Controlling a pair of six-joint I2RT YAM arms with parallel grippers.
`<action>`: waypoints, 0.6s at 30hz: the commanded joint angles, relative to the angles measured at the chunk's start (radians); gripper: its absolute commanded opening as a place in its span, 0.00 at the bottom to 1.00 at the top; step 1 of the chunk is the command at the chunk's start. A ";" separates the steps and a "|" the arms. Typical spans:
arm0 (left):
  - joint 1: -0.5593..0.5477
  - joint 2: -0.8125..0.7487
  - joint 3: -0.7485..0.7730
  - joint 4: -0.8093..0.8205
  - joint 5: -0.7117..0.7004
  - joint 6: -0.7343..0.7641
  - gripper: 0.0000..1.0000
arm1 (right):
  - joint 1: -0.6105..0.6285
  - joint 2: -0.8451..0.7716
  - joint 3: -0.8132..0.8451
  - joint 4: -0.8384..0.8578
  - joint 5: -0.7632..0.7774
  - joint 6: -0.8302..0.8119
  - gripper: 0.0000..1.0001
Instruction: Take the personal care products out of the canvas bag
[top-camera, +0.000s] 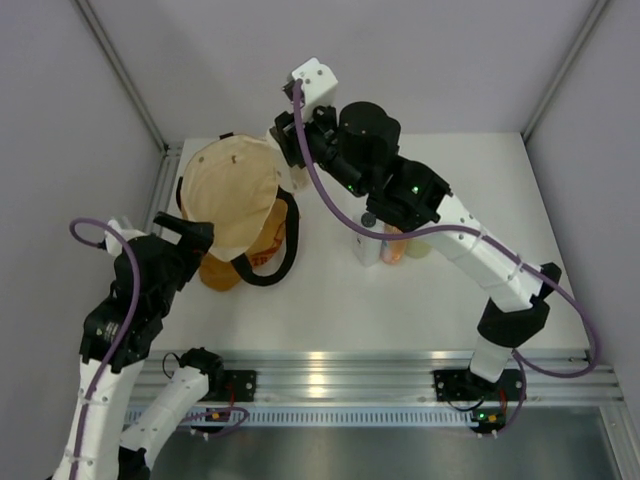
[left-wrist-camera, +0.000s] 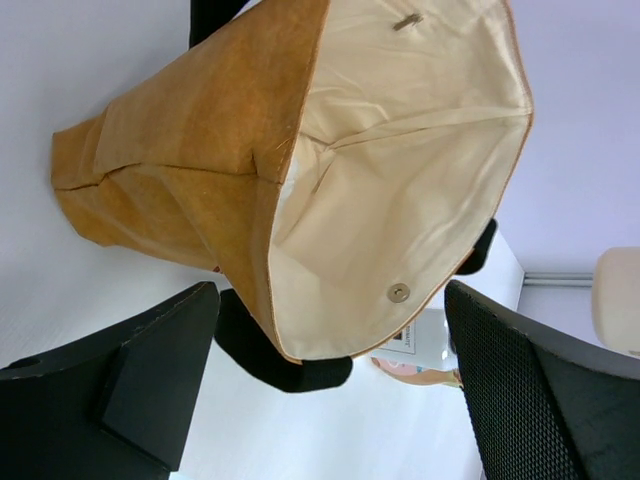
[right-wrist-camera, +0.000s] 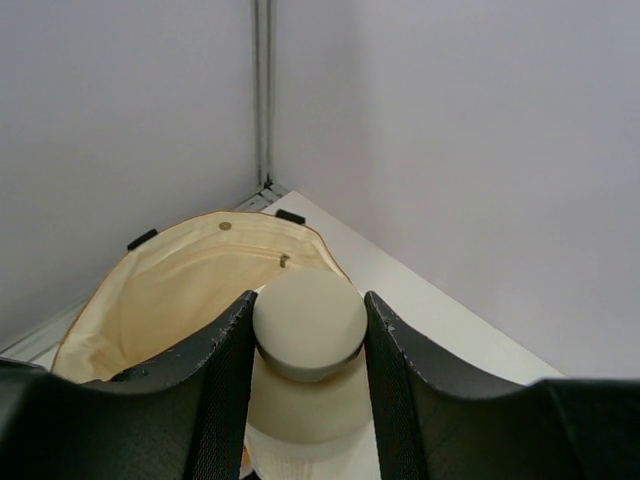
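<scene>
Right arm (top-camera: 470, 250) lies across the clear-white squarish bottle (top-camera: 364, 252), the orange bottle (top-camera: 393, 250) and the pale green bottle (top-camera: 420, 246), so each shows only in part. On the right wrist view, the beige bottle with cream cap (right-wrist-camera: 308, 318) runs off the bottom edge, sides masked by black fingers (right-wrist-camera: 215, 400). Left wrist view clips the mustard-orange canvas bag (left-wrist-camera: 180, 170) at the top

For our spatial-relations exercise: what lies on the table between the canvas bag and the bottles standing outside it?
In the top view, the black strap of the canvas bag loops out, then bare table reaches the clear-white bottle.
</scene>
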 joint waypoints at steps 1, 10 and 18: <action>0.002 -0.032 0.065 0.010 -0.032 0.065 0.98 | -0.053 -0.130 -0.024 0.126 0.036 0.001 0.00; 0.000 -0.032 0.191 0.012 -0.003 0.227 0.98 | -0.207 -0.342 -0.339 0.215 0.059 0.030 0.00; 0.000 -0.037 0.180 0.010 0.042 0.222 0.98 | -0.423 -0.502 -0.617 0.293 0.074 0.076 0.00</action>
